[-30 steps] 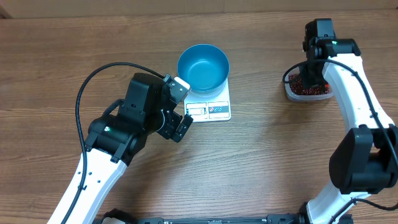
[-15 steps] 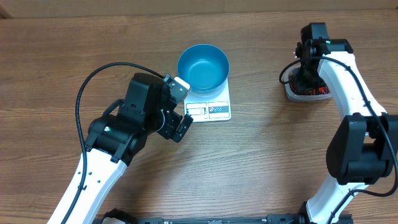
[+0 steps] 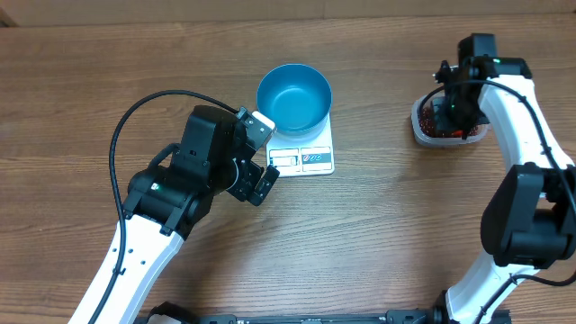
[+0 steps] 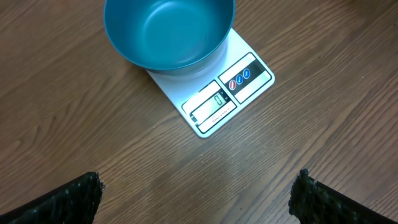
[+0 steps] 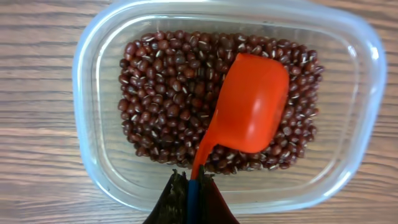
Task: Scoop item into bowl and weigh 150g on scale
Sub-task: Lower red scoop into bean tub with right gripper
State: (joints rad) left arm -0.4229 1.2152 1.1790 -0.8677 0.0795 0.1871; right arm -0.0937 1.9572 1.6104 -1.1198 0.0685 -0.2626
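Right gripper (image 5: 189,186) squeezes the scoop (image 5: 255,106) in the beans (image 5: 161,87), left gripper (image 4: 196,190) hangs open; a tilted scoop could spill beans

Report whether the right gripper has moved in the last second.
Yes. In the overhead view the right gripper has shifted rightward over the clear tub, which stayed put.

overhead: you look straight down on the whole table (image 3: 387,225) | left wrist: you face down, near the scale (image 4: 217,93) — shared with overhead | right wrist: close above the tub (image 5: 93,93)
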